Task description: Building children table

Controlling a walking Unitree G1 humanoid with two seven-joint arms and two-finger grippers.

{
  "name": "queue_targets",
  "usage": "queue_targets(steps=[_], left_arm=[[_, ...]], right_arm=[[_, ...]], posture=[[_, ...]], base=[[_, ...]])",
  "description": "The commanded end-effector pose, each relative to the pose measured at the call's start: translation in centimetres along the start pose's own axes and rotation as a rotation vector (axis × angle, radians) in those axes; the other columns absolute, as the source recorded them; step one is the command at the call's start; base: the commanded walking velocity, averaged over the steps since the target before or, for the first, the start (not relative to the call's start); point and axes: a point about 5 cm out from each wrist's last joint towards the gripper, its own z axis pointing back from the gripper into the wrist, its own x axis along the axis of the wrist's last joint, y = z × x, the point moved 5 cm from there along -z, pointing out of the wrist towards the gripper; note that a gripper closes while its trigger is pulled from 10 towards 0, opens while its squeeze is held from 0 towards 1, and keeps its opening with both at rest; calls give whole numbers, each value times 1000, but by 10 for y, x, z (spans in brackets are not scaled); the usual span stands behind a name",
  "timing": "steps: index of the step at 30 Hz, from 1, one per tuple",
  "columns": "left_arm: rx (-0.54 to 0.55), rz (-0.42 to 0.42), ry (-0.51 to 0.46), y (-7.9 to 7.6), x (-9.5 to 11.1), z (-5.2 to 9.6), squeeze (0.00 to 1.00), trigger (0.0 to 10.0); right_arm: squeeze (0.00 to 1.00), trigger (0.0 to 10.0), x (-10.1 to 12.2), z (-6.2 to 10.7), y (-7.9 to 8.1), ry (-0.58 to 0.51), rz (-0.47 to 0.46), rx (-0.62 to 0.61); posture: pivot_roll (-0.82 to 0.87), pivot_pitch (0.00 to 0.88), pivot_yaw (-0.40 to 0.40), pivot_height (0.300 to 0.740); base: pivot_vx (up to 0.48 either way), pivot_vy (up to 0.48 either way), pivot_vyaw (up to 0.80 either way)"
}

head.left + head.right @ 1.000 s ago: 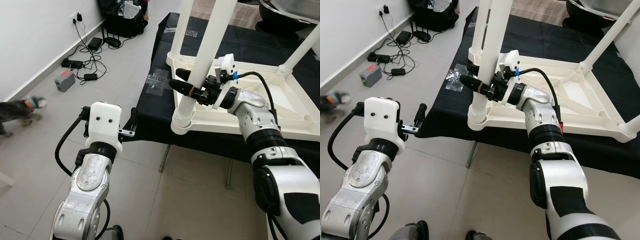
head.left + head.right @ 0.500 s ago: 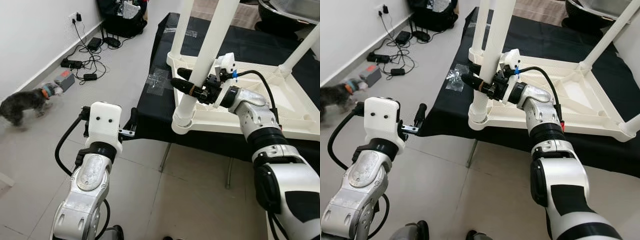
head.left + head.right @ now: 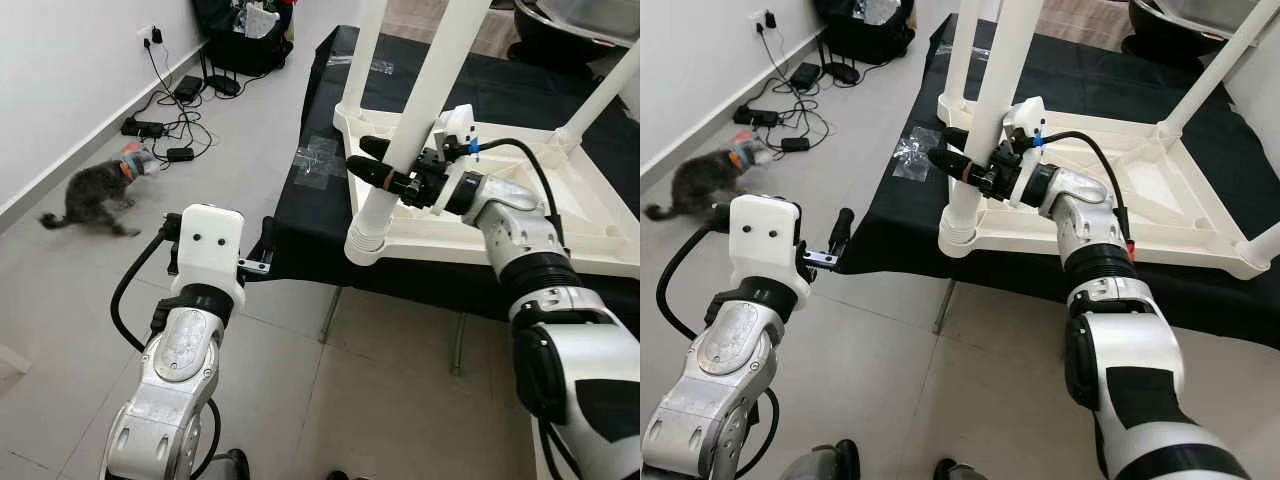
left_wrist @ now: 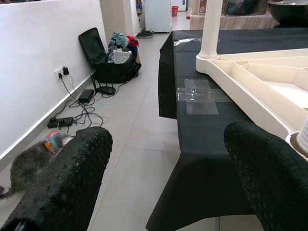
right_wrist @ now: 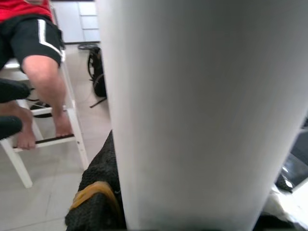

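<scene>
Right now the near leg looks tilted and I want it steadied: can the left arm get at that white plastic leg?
Probably yes: the open left gripper hovers off the black-clothed table's corner, open air between it and the white plastic leg, already held by the right gripper.

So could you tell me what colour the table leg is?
White table leg, clearest in the left eye view.

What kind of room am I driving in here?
Most likely a room in a home: tiled floor, a small pet walking by the wall, chargers and cables at a socket. The right gripper holds a white leg of the upturned children's table.
</scene>
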Motion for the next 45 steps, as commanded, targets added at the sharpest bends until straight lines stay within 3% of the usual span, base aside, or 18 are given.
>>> queue_targets(steps=[1,11,21,45], left_arm=[[-4,-5,-5,-1,2,1,0,10000],[-7,-4,-7,-2,3,1,0,10000],[-6,-6,-4,-2,2,1,0,10000],[-10,-3,-12,-4,4,-1,0,10000]], right_arm=[[0,10000,4,4,-3,3,5,5],[0,10000,-2,2,0,14,1,4],[0,10000,9,-5,11,-45,-32,97],[0,10000,20,2,10,-76,-62,134]], posture=[[143,250,-125,740],[145,248,-126,740],[146,252,-129,740],[157,258,-125,740]], base=[[0,0,0],[0,0,0],[0,0,0],[0,0,0]])
